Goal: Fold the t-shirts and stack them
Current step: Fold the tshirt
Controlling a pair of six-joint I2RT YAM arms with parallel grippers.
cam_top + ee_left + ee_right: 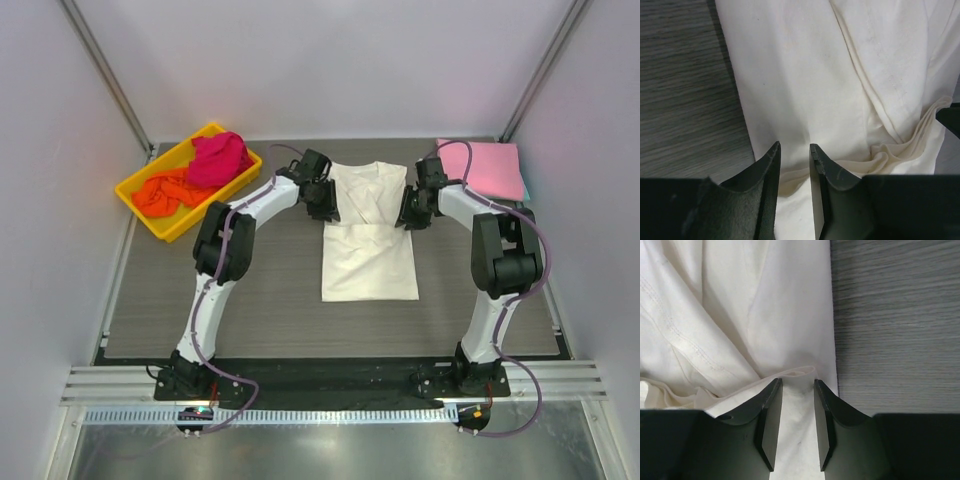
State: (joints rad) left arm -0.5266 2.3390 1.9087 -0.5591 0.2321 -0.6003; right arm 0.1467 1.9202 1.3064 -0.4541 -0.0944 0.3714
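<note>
Both wrist views crop the white shirt [805, 85] at three edges. A teal shirt [525, 192] shows only as a sliver beneath the pink shirt [487, 167]. Whether either arm's fingers [771, 405] pinch cloth stays unclear.

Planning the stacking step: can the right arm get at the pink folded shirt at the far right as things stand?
Probably yes. The pink shirt lies uncovered just beyond the right gripper, nothing between them. But its jaws straddle a fold of the cream shirt, so it must let go first.

White walls [330, 60] enclose a grey woodgrain table [260, 310] — evenly lit.
</note>
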